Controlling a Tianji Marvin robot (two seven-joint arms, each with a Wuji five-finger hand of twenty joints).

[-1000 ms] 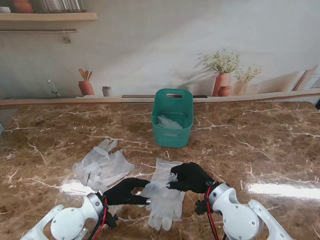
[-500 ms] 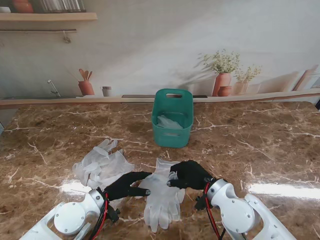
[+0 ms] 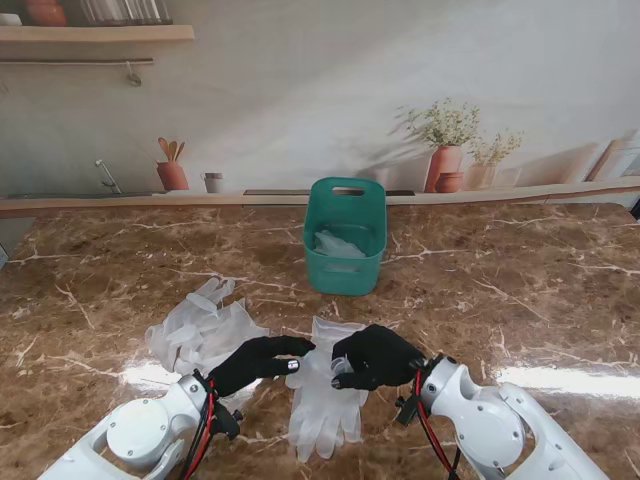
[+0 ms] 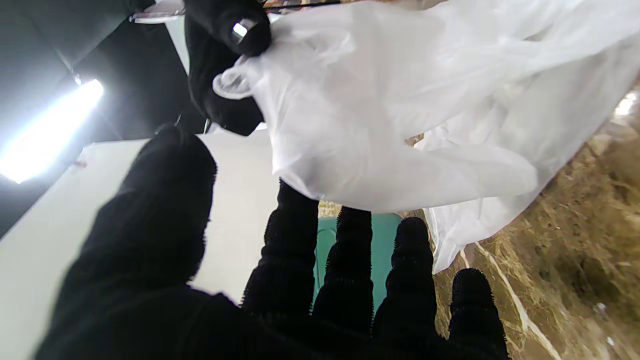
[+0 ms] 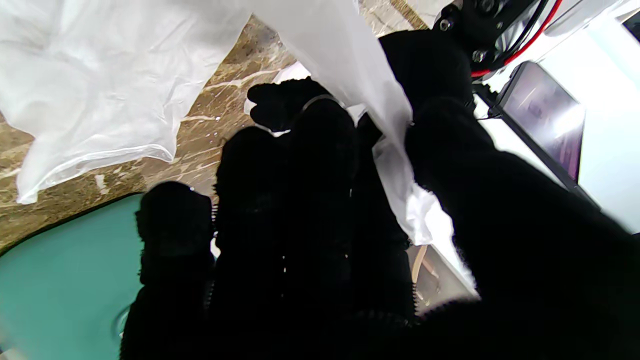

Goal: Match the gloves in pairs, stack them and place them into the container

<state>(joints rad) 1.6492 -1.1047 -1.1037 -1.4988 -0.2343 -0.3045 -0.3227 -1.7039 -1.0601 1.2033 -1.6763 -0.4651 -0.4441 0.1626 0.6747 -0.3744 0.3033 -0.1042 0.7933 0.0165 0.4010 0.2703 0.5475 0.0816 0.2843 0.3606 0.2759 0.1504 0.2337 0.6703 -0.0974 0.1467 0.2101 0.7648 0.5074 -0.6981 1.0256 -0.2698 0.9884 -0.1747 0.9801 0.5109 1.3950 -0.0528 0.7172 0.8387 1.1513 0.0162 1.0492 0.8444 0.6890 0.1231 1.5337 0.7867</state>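
The right hand (image 3: 375,356) pinches the glove (image 3: 325,400); the left hand (image 3: 255,362), fingers spread, holds nothing beside it.

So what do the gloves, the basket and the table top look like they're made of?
Gloves: thin translucent white film, probably disposable plastic or vinyl; it creases and drapes limply, with a soft sheen in the wrist views. Basket: teal moulded plastic, matte, with a cut-out handle. Table top: brown marble-look surface with pale veins, glossy enough to mirror the lights; stone or laminate, I cannot tell.

Stand view high, facing table; wrist views close, sharing glove (image 4: 400,110).
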